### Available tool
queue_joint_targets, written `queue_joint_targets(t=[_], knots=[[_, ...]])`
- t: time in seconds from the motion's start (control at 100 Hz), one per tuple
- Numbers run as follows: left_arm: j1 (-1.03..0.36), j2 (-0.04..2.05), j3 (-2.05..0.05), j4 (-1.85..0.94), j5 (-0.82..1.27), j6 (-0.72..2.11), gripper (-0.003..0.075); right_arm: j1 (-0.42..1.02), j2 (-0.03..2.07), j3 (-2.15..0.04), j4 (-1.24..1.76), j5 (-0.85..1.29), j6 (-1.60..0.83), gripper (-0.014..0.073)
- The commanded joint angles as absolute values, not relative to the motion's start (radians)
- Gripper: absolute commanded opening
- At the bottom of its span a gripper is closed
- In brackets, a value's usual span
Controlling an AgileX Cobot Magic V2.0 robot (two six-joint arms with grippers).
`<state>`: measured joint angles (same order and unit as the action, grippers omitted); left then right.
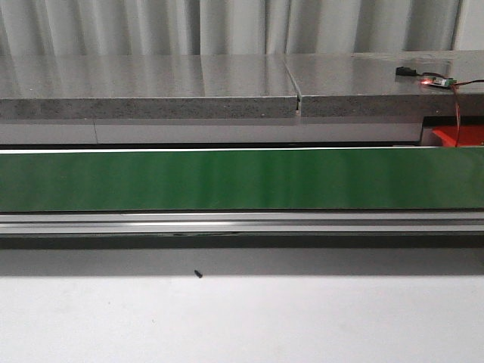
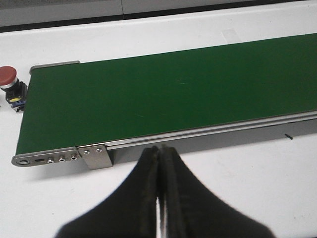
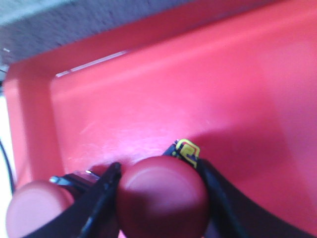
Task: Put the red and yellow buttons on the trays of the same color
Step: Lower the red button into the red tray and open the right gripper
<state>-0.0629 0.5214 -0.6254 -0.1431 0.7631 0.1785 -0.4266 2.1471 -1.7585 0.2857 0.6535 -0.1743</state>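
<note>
In the right wrist view my right gripper [image 3: 158, 171] is shut on a red button [image 3: 161, 198], one finger against each side of its round cap, low over the floor of the red tray [image 3: 173, 89]. A second red button [image 3: 32, 210] lies in the tray just beside it. My left gripper [image 2: 161, 148] is shut and empty above the white table, close to the near rail of the green conveyor belt [image 2: 163, 94]. Another red button [image 2: 9, 79] stands on the table by the belt's end. No yellow button or yellow tray is in view. The front view shows neither gripper.
The green belt [image 1: 242, 178] spans the front view, with a grey stone counter [image 1: 151, 83] behind it and white table in front. A corner of the red tray [image 1: 461, 136] shows at far right. A small circuit board with wires [image 1: 435, 79] lies on the counter.
</note>
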Motion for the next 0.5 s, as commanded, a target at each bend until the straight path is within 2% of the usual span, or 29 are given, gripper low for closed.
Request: queue_joint_targets(t=[0.0,0.07,0.16,0.27,0.35,0.49], knots=[[-0.070,0.524,-0.651,-0.155,0.702,0.171,-0.0019,-0.434,2.098,-1.793,0.302,0.598,-0.165,0.0225],[-0.070,0.524,-0.651,-0.155,0.702,0.171,-0.0019,-0.434,2.105,-1.793,0.303,0.600,-0.165,0.0233],[-0.070,0.524,-0.651,-0.155,0.702,0.171,-0.0019,-0.434,2.111,-1.793,0.307,0.602,-0.165,0.0290],[-0.070,0.524,-0.651,-0.155,0.702,0.171,-0.0019,-0.434,2.112,-1.793,0.307,0.602,-0.165,0.0447],[-0.070,0.524,-0.651,-0.155,0.702,0.171,-0.0019,-0.434,2.112,-1.793,0.307,0.602,-0.165,0.0524],[-0.070,0.524,-0.651,-0.155,0.702,0.171,-0.0019,-0.434,2.108,-1.793,0.306,0.608,-0.165,0.0541]])
